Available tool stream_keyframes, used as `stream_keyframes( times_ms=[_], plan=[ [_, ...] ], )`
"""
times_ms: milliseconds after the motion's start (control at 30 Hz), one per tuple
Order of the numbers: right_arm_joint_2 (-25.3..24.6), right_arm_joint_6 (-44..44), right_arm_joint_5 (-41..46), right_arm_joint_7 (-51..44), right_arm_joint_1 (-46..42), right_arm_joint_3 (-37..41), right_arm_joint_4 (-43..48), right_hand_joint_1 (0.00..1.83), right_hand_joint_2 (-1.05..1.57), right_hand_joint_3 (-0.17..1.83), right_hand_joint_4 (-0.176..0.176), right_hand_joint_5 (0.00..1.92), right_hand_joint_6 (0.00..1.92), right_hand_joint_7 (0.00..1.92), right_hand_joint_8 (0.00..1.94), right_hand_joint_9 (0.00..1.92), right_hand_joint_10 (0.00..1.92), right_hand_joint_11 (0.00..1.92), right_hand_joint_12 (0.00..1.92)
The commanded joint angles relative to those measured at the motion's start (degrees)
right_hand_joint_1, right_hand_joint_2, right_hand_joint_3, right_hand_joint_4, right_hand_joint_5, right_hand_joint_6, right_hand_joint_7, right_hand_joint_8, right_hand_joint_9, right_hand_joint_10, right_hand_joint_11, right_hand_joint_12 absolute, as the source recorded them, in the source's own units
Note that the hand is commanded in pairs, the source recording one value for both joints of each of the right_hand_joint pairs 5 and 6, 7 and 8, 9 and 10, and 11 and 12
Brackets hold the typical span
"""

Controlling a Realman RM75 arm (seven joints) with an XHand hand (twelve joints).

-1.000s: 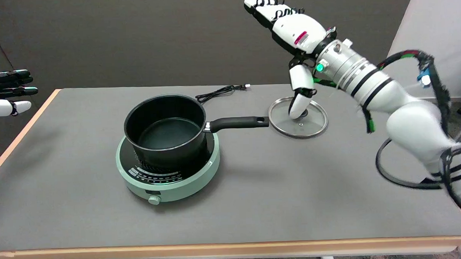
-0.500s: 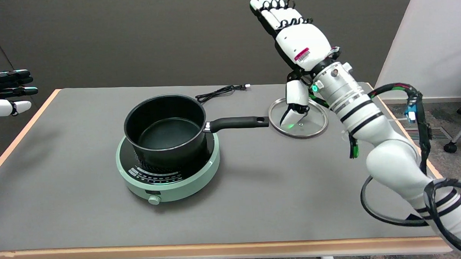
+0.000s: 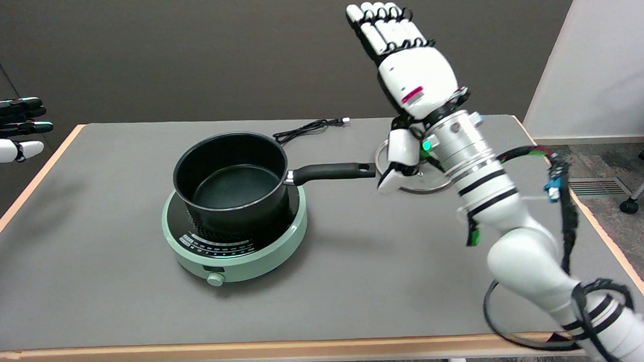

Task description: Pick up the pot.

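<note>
- Pot [image 3: 231,181]: black saucepan, empty, seated on the pale green hotplate [image 3: 235,240] left of table centre. Not lifted.
- Pot handle [image 3: 330,172]: straight black bar running out to the right from the pot wall, long axis roughly left–right, parallel to the table's near edge. Free end with hang hole lies just left of the glass lid [image 3: 415,169].
- Right hand [image 3: 409,73]: raised above the table, fingers straight, close together and pointing up and to the far left; thumb hanging down. It holds nothing; fingers extended, not curled.
- Key relation: the handle's free end lies to the left of and below the palm; the thumb tip sits just right of that end, apparently apart from it, though contact cannot be ruled out from this angle.
- Judgement: grasp not yet begun; the hand would need to drop and move left so the fingers can wrap across the handle's axis.
- Left hand [image 3: 9,127] at the far left edge, well apart from the pot; the right one is much nearer.
- Hidden: wrist and thumb cover most of the lid, knob not visible. Height of the thumb over the table [image 3: 358,287] is hard to judge. Power cord [image 3: 309,129] lies behind the pot.
</note>
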Motion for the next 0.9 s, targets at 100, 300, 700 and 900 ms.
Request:
stream_keyframes(
  times_ms=[100,300,700,900],
  plan=[
    [-21.8,12.2,-0.4,-29.4,-0.1,-16.8,-9.5,1.27,-1.05,0.85,0.001,0.03,0.03,0.03,0.03,0.03,0.03,0.03,0.03],
    [-21.9,15.7,10.1,-40.0,-0.5,-21.8,-7.5,1.3,-1.05,0.85,-0.041,0.03,0.03,0.03,0.03,0.03,0.03,0.03,0.03],
    [-24.4,31.3,11.5,-47.6,-0.6,-27.8,-11.8,1.34,-1.05,0.88,-0.1,0.03,0.03,0.03,0.03,0.03,0.03,0.03,0.03],
    [-26.6,35.8,13.6,-49.9,0.3,-28.1,-14.5,1.34,-1.05,0.89,-0.103,0.03,0.03,0.03,0.03,0.03,0.03,0.03,0.03]
  ],
)
